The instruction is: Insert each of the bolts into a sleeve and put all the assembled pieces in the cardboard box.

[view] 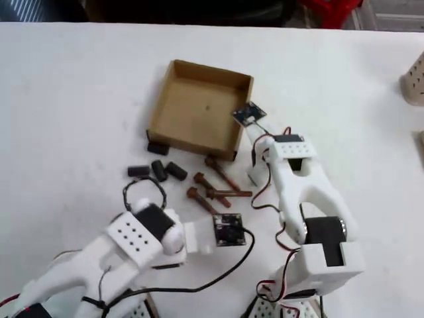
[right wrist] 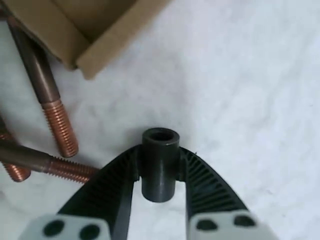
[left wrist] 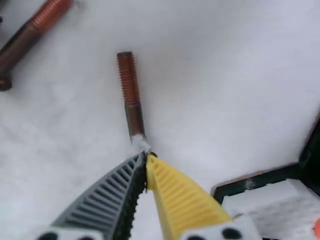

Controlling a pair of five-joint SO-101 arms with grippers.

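My left gripper (left wrist: 146, 156), with one grey and one yellow finger, is shut on the plain end of a copper bolt (left wrist: 131, 95) that lies on the table, threaded end pointing away. My right gripper (right wrist: 160, 175) is shut on a black sleeve (right wrist: 160, 162), held upright with its bore facing up, just off a corner of the cardboard box (right wrist: 95, 47). The box (view: 199, 109) stands open behind the loose parts. Several bolts (view: 222, 185) lie in front of it, between the two arms. Three sleeves (view: 159, 170) lie to their left, and another sleeve (view: 157, 147) lies against the box wall.
Two loose bolts (right wrist: 47, 100) lie close beside the right gripper. A second bolt (left wrist: 30, 35) lies off to the side of the held one. Cables trail from both arms over the near table. A perforated beige object (view: 414, 79) stands at the far right edge.
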